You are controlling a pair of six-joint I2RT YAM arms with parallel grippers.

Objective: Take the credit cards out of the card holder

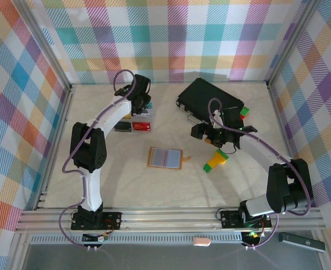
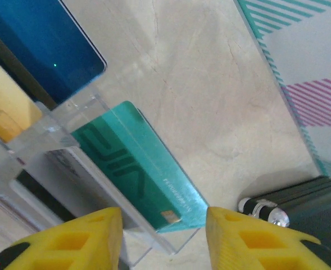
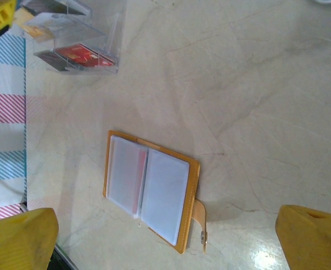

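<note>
**A:** Start at the left. How do that gripper's jaws stand?

**B:** The left gripper (image 2: pixel 162 242) hangs over a clear stand (image 2: pixel 58 132) toward the back of the table (image 1: pixel 114 180). Its jaws are partly apart and grip nothing. The lower corner of the teal card (image 2: pixel 137 163) sits in the gap, clear of both fingers.

**A:** Where does that card rest?

**B:** It is tilted in a slot of the stand. A blue card (image 2: pixel 41 45) stands in another slot, and from above a red card (image 1: pixel 141 126) shows in the stand too.

**A:** And the card holder?

**B:** The card holder (image 1: pixel 165 157) lies open and flat mid-table, pockets up, well apart from the stand. Its strap (image 3: pixel 199 219) sticks out on the side toward the right arm. A reddish card (image 3: pixel 127 171) shows through one pocket. The other pocket looks pale, and I cannot tell what is in it.

**A:** What about the right side?

**B:** The right gripper (image 3: pixel 165 242) hovers to the right of the holder, jaws spread wide and empty. Near it a green-and-yellow block (image 1: pixel 216 161) lies on the table, with a black case (image 1: pixel 207 98) behind.
</note>
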